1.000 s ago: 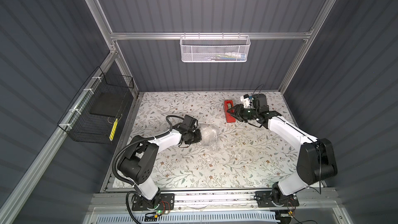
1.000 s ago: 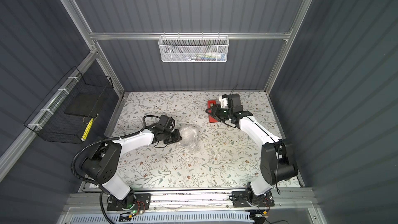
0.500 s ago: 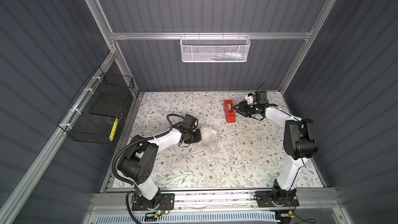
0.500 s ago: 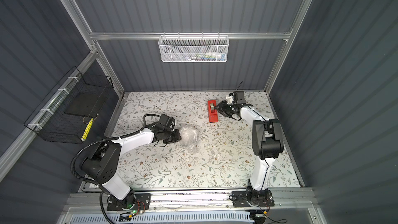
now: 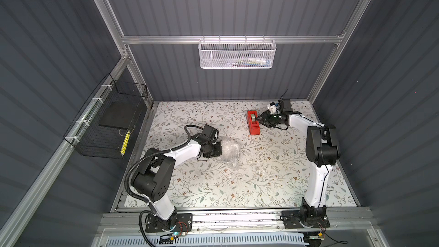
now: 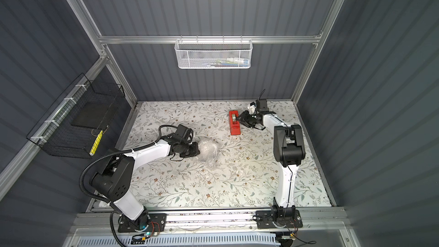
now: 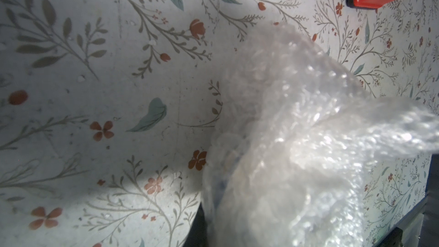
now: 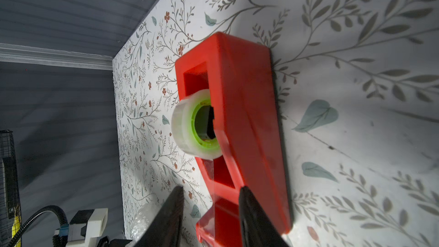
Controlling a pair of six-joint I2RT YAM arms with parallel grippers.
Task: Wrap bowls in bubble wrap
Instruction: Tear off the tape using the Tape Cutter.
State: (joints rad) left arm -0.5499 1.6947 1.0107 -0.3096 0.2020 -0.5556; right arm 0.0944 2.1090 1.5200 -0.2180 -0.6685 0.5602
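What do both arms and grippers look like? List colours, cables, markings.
The left arm and right arm have white shells, black joints and bases. A black corrugated hose loops along the left; a thin black cable runs down the right. Left gripper and right gripper are black, fingers tapered.

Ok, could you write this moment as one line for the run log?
left tool: shut on bubble wrap bundle | right tool: open, at red tape dispenser | bowl: not visible
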